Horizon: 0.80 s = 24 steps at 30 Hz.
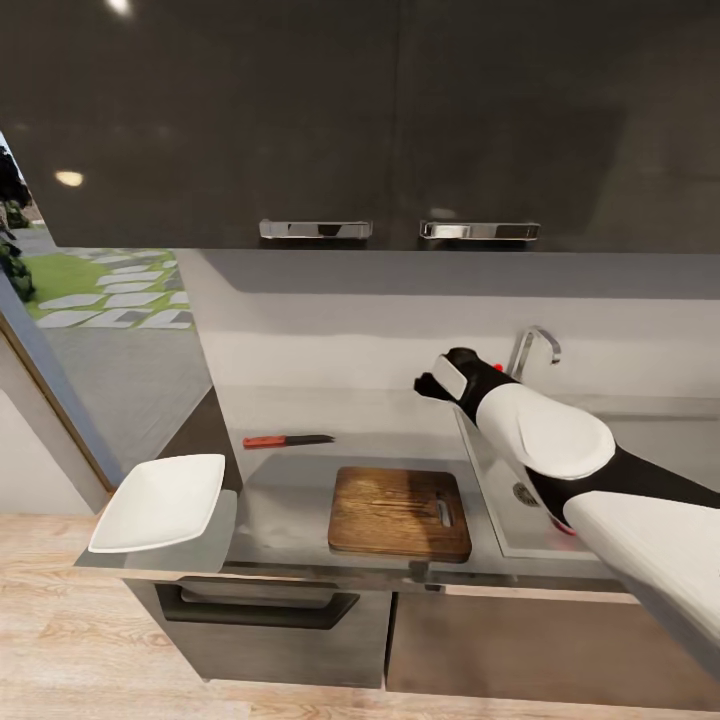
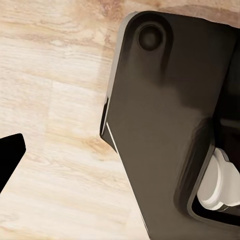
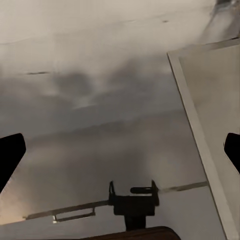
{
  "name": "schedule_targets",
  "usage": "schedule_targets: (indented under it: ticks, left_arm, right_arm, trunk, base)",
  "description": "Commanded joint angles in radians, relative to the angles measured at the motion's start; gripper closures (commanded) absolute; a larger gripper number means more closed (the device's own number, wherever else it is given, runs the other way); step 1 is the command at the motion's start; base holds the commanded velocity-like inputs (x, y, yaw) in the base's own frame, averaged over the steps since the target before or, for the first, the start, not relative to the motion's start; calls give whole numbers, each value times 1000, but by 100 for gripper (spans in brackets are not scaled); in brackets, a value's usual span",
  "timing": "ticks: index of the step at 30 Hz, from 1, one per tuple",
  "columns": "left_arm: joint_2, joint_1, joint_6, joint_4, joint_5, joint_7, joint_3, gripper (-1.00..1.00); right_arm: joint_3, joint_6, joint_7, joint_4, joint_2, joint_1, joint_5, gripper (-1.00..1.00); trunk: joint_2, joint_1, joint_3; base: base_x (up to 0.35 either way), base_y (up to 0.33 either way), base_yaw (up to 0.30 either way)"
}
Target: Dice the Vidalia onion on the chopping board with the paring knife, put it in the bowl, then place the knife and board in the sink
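Note:
The dark wood chopping board (image 1: 400, 512) lies flat near the front of the grey countertop (image 1: 290, 500). Behind it to the left lies the paring knife (image 1: 287, 440), red handle to the left. The white bowl (image 1: 160, 500) sits at the counter's left end. The steel sink (image 1: 500, 470) is at the right. A red sliver that may be the Vidalia onion (image 1: 566, 527) peeks from under my right forearm. My right gripper (image 1: 425, 385) (image 3: 120, 152) hovers open and empty over the counter by the sink's left rim. My left gripper (image 2: 120, 150) hangs open over the floor beside my base.
The chrome faucet (image 1: 535, 350) rises behind the sink. Dark upper cabinets with bar handles (image 1: 315, 229) hang overhead. An opening onto the garden lies at the counter's left side behind the bowl. Pale wooden floor (image 2: 50, 100) lies below, with my dark base (image 2: 165, 125) close to the left gripper.

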Motion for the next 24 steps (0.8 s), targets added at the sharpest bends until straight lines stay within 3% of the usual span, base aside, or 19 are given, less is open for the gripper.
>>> schedule_targets:
  ticks: [1,12,24]
  left_arm:
    - [0,-1,-5,2,2,-1,2,-100]
    - [0,-1,-4,2,2,-1,2,-100]
    - [1,-1,-4,2,2,-1,2,-100]
  right_arm:
    - [-5,-2,1,-1,1,0,8,-100]
    - [-5,-31,133,0,1,6,150,-100]
    - [-3,-31,164,6,1,6,163,-100]
  trunk:
    - [-2,1,-2]
    - [-2,1,-2]
    - [-2,1,-2]
  base:
    - [-32,0,0]
    - [-130,0,0]
    - [-246,0,0]
